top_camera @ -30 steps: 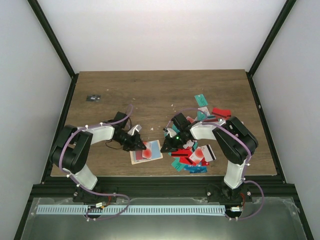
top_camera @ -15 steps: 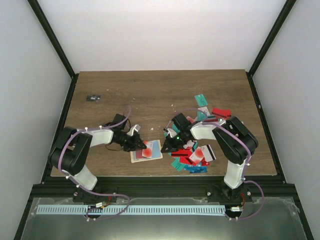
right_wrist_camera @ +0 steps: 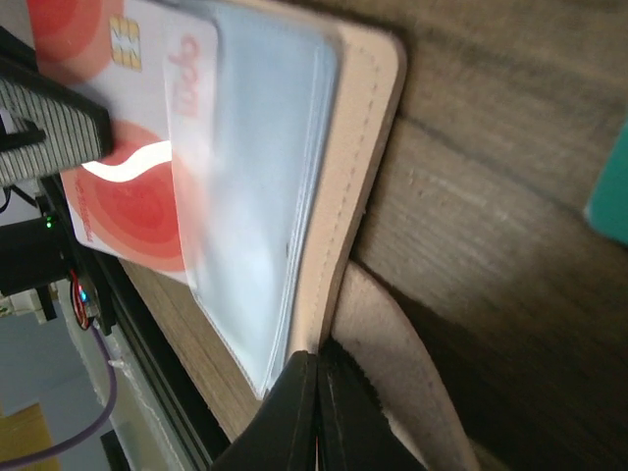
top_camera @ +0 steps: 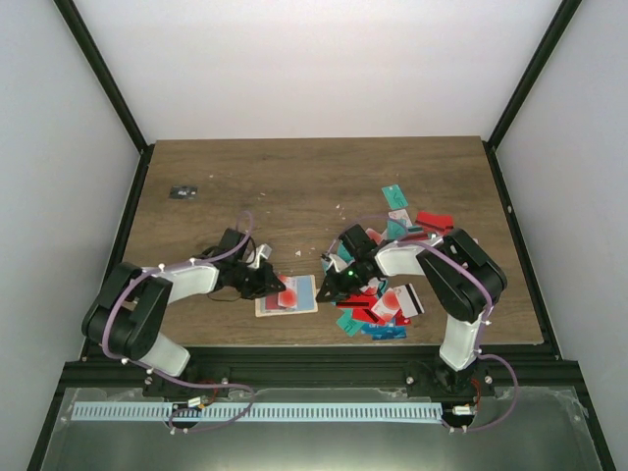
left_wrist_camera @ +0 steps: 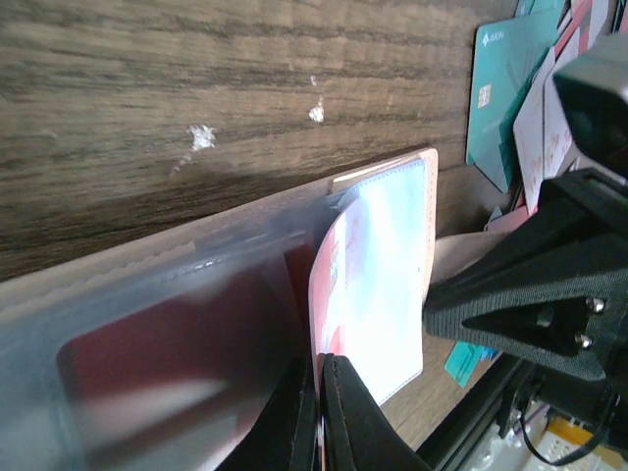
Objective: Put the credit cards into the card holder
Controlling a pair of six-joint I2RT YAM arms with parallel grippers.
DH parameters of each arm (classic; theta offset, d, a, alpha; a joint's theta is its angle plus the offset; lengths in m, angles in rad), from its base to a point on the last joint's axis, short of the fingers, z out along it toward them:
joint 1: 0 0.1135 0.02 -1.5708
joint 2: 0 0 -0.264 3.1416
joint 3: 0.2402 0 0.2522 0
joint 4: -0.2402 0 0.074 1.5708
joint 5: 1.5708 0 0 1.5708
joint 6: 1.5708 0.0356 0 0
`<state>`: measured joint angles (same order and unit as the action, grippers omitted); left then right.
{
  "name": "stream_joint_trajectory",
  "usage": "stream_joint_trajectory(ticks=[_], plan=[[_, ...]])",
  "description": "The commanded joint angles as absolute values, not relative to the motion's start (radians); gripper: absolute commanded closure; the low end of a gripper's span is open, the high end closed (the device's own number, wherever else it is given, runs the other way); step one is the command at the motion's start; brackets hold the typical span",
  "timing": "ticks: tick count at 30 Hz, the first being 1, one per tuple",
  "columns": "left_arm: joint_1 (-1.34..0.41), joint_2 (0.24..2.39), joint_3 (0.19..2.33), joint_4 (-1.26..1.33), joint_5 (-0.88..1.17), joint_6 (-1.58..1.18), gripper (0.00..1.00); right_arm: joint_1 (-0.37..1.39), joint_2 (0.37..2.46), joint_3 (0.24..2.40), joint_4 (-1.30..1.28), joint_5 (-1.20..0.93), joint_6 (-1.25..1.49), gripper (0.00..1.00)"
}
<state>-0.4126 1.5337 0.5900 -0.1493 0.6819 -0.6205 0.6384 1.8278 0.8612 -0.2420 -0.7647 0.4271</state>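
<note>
Card holder (top_camera: 304, 302): lies open on the bench (top_camera: 294, 186) near its front edge, between the two grippers.
Left gripper (left_wrist_camera: 319, 388): jaws pinched tight on a white card with red circles (right_wrist_camera: 118, 186) — the card sits partly under the holder's clear pocket.
Right gripper (right_wrist_camera: 316, 378): jaws closed on the holder's edge, by the beige tab (right_wrist_camera: 392, 383).
Credit cards (top_camera: 388, 294): loose pile to the right of the holder — teal, red, blue, white.

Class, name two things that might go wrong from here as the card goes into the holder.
The red-circle card is only partly under the clear pocket, so pushing by the left gripper may buckle it. The right gripper pinches the card holder only at one edge, so it might slip free.
</note>
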Motion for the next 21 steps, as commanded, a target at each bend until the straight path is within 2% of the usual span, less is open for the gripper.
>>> stream_joint_trajectory(ticks=[1,21], plan=[[-0.414,1.514,0.569,-0.145,0.515,-0.649,0.96,0.658,1.859,0.812,-0.315,-0.733,0.417,0.96],[-0.536,1.584,0.546,-0.020,0.522,-0.727,0.96,0.658,1.865,0.827,-0.313,-0.746,0.415,0.97]])
